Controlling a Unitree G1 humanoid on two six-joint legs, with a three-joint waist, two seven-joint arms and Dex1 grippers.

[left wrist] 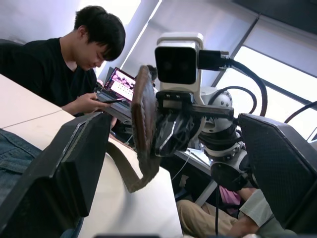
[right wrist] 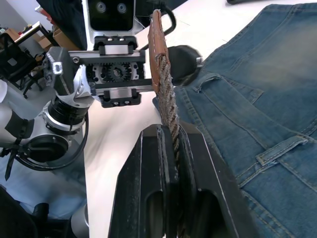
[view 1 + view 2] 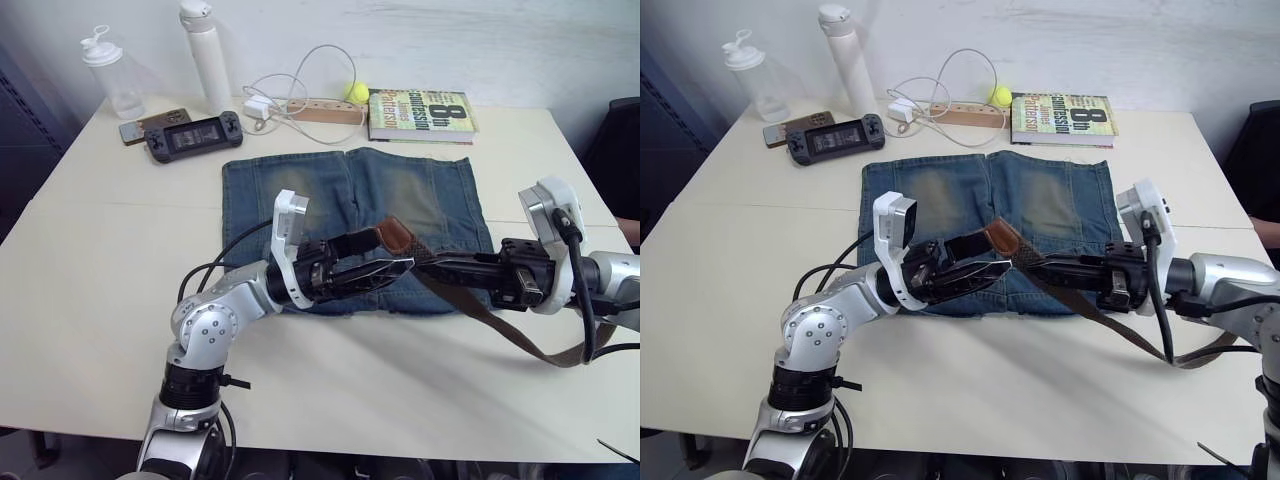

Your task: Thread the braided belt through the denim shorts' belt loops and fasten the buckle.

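The denim shorts [image 3: 350,195] lie flat on the table, legs pointing away from me and waistband at the near edge. My right gripper [image 3: 422,263] is shut on the braided belt [image 2: 166,99] just behind its brown leather tip [image 3: 395,232], which it holds raised over the waistband. From there the strap trails off to the right across the table [image 3: 520,345]. My left gripper [image 3: 396,252] is open and faces the right one, with its fingers on either side of the belt tip. Two of the belt loops [image 2: 280,148] show on the denim. The buckle is out of view.
At the far edge stand a book [image 3: 420,115], a power strip [image 3: 320,110] with a white cable, a yellow ball [image 3: 357,92], a white bottle [image 3: 208,55], a clear bottle [image 3: 112,75], a game console [image 3: 193,135] and a phone [image 3: 150,125]. A person [image 1: 74,64] sits nearby with a laptop.
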